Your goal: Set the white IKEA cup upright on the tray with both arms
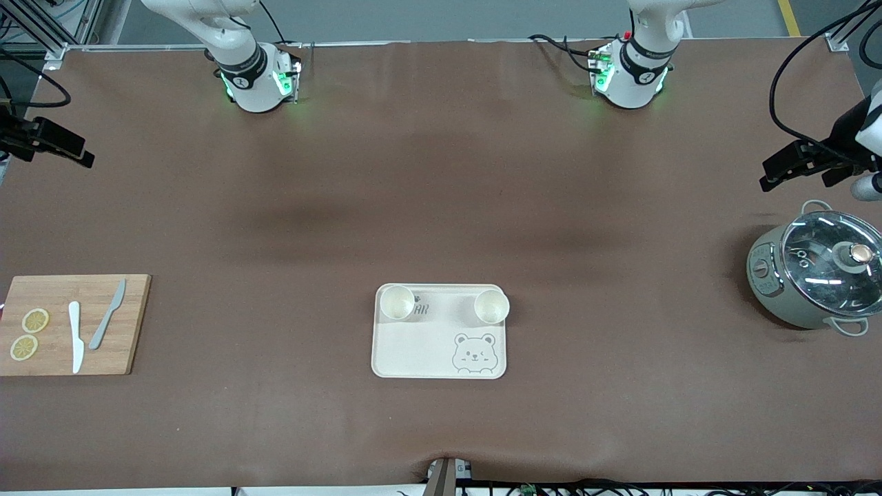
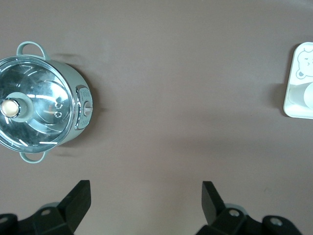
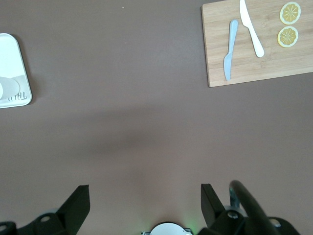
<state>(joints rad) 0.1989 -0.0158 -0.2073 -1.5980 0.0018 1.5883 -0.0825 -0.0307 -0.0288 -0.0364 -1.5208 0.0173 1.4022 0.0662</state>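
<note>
The cream tray [image 1: 420,351] with the bear drawing lies at the middle of the table, toward the front camera. Two white cups [image 1: 397,302] [image 1: 492,306] stand upright on its farther half, one at each corner. My left gripper [image 1: 775,172] hangs open and empty over the left arm's end of the table, close to the pot. My right gripper [image 1: 76,151] hangs open and empty over the right arm's end. The left wrist view shows the open left gripper [image 2: 145,188] and part of the tray [image 2: 299,78]. The right wrist view shows the open right gripper [image 3: 145,191] and the tray's edge [image 3: 10,58].
A grey-green pot with a glass lid [image 1: 820,275] stands at the left arm's end; it also shows in the left wrist view [image 2: 39,103]. A wooden cutting board [image 1: 72,324] with two knives and two lemon slices lies at the right arm's end.
</note>
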